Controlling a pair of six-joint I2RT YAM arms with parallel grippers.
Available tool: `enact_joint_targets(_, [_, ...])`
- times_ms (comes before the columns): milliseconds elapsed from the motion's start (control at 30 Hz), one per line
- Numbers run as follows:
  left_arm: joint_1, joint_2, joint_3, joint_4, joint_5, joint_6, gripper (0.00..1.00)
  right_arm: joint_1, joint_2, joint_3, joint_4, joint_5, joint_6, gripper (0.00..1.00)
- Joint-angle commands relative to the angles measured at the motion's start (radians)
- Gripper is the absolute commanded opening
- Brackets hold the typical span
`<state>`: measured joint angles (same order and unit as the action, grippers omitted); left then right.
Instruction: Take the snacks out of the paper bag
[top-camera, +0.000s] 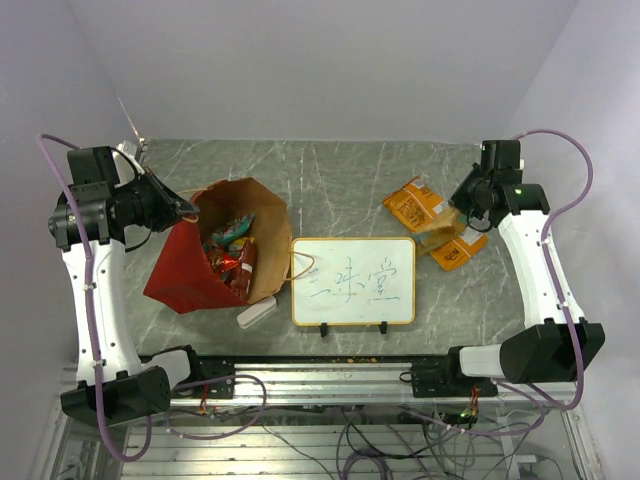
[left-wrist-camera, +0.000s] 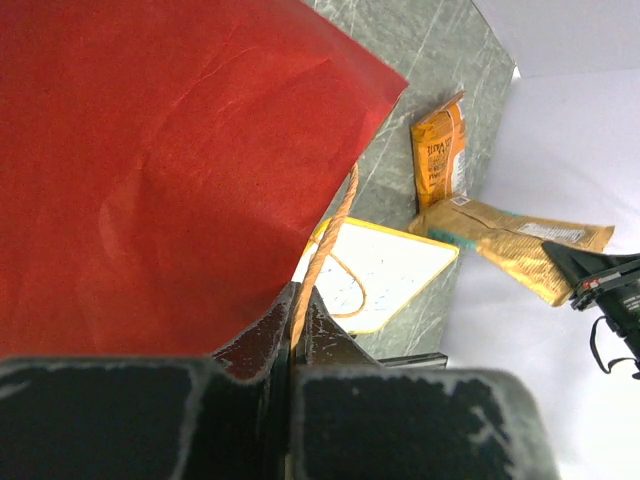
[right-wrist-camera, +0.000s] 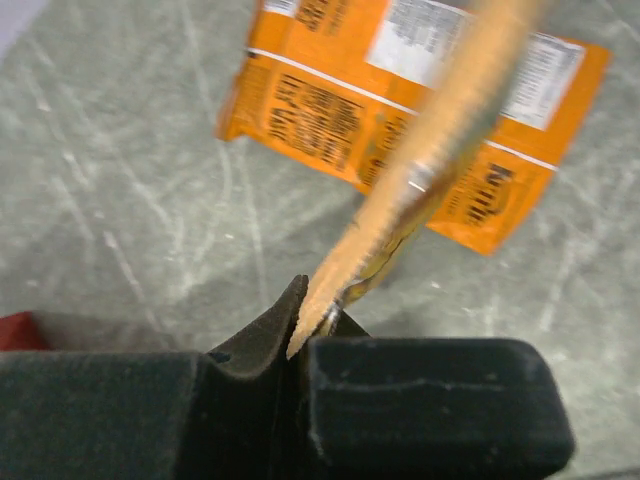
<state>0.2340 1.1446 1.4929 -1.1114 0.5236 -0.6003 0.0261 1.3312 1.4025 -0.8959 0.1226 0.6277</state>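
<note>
Left hand (left-wrist-camera: 292, 315) is pinched tight on the twine handle (left-wrist-camera: 332, 235) of the red paper bag (left-wrist-camera: 150, 150); right hand (right-wrist-camera: 300, 325) clamps a gold snack packet (right-wrist-camera: 450, 100) over an orange packet (right-wrist-camera: 310, 105).

Grey stone-look surface (top-camera: 340, 165), pale veins, smooth, low sheen. The paper bag (left-wrist-camera: 150, 170) is matt red paper outside, softly creased; brown kraft inside. Its handle cord (left-wrist-camera: 322, 250) is tan twisted paper, rough. Inside the bag, snacks (top-camera: 228, 250) of shiny crinkled foil. Near the right edge: orange packet (right-wrist-camera: 330, 110), glossy printed film; gold packet (left-wrist-camera: 510, 245), crinkled, metallic sheen. The whiteboard (top-camera: 352, 280) has a smooth white face and a yellow frame. Both left claw (left-wrist-camera: 290, 335) and right claw (right-wrist-camera: 300, 325) are matt black, scuffed grey at the edges.
</note>
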Motion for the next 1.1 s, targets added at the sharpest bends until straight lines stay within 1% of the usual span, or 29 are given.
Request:
enact_joint_targets(0, [0.002,0.009,-0.018,0.016,0.034,0.012,0.07,-0.009,-0.045,-0.006,0.218,-0.095,0.114,0.0])
enact_joint_targets(67, [0.001,0.015,-0.006,0.013,0.031,0.013,0.07,-0.009,-0.05,0.022,0.194,-0.056,0.104,0.0])
enact_joint_targets(200, [0.001,0.011,0.016,-0.001,0.013,0.023,0.07,-0.009,-0.112,0.031,0.159,0.088,0.052,0.0])
enact_joint_targets(300, [0.001,0.002,-0.002,-0.006,0.02,0.024,0.07,-0.009,-0.14,0.036,0.128,0.159,-0.059,0.0])
enact_joint_targets(367, [0.002,-0.003,-0.003,-0.015,0.016,0.028,0.07,-0.009,-0.139,0.051,0.069,0.22,-0.125,0.0])
enact_joint_targets(433, [0.002,0.0,0.009,-0.03,0.01,0.039,0.07,-0.011,-0.13,0.05,0.046,0.263,-0.189,0.0])
enact_joint_targets(533, [0.001,0.007,0.04,-0.058,-0.004,0.057,0.07,-0.011,-0.1,0.022,0.099,0.243,-0.254,0.0])
enact_joint_targets(633, [0.001,0.004,0.039,-0.061,0.007,0.06,0.07,-0.01,-0.031,0.005,0.172,0.201,-0.237,0.0])
enact_joint_targets(767, [0.001,-0.015,0.027,-0.067,0.021,0.063,0.07,-0.008,0.14,0.093,0.108,0.224,-0.144,0.0])
enact_joint_targets(867, [0.001,-0.028,0.028,-0.074,0.003,0.083,0.07,0.0,0.243,0.13,0.11,0.188,-0.123,0.0])
enact_joint_targets(967, [0.001,-0.033,0.028,-0.07,0.012,0.075,0.07,0.037,0.327,0.16,0.148,0.12,-0.155,0.0])
enact_joint_targets(1067, [0.002,-0.049,0.024,-0.056,0.02,0.059,0.07,0.076,0.403,0.196,0.167,0.109,-0.162,0.0])
